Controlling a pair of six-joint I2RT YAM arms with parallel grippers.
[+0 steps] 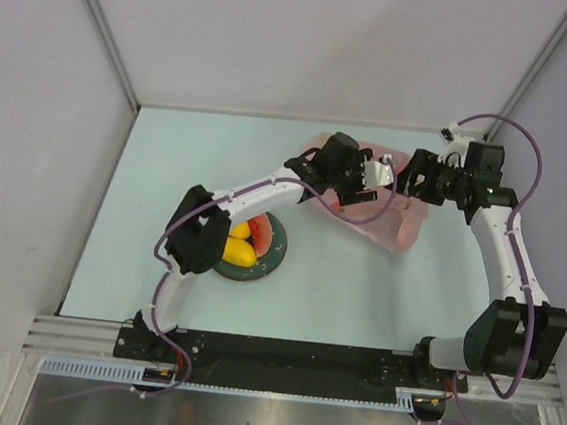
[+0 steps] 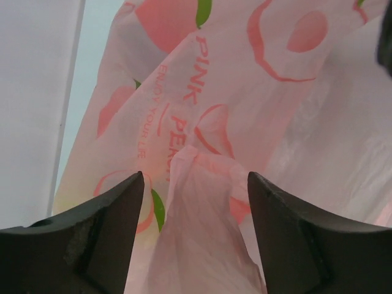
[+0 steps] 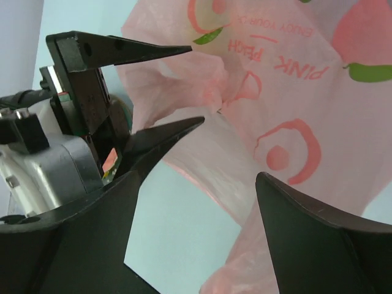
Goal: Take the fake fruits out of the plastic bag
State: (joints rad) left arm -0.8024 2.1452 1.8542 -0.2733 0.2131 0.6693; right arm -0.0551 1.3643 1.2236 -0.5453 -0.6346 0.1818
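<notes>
L grip (image 2: 196, 177) open, bag (image 2: 257, 92) fold btwn jaws | R grip (image 3: 199, 184) open, just beside bag

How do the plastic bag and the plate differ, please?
The plastic bag is pink, translucent and crumpled; the plate is dark, round and flat. The plate shows fake fruits openly; the bag shows none. The bag looks larger than the plate. Both are on the table.

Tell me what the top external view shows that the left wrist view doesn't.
Top external only: the dark plate holding yellow fruits and a watermelon slice. Left wrist only: PINK lettering on the pink bag, with a fold of it showing inside the open left claw. Both: that bag and both claws.
</notes>
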